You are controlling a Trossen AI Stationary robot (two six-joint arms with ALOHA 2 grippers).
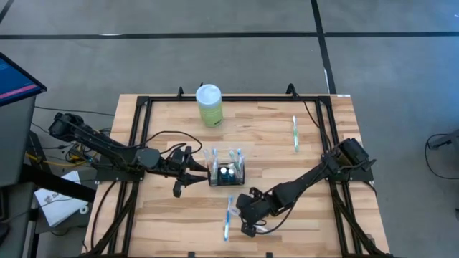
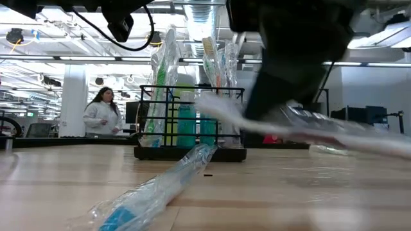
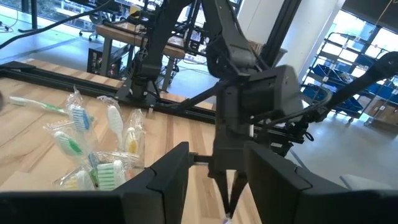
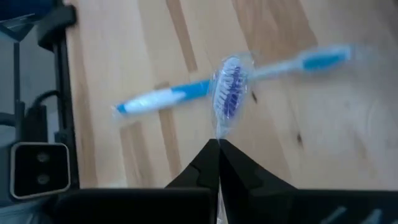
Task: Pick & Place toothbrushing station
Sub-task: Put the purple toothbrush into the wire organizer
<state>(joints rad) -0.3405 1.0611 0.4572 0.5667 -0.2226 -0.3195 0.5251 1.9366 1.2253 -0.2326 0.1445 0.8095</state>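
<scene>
The toothbrushing station, a black wire caddy with wrapped toothbrushes standing in it, sits mid-table. My left gripper stands open and level just left of it, with nothing between its fingers. Nearer the table's front edge, my right gripper is shut on a wrapped white toothbrush held above the wood. Below it a blue-handled wrapped toothbrush lies flat on the table. My right gripper pinches the wrapped toothbrush between its two shut fingertips just behind the bristle head; whether it has the brush or only the wrapper, I cannot tell. The fingers slant down from above. The brush is lifted clear, nearly level, its head toward the table's left.
A pale green bottle with a white cap stands at the far edge. A green toothbrush lies far right. Black frame rails run along the table's sides. A person stands in the room beyond.
</scene>
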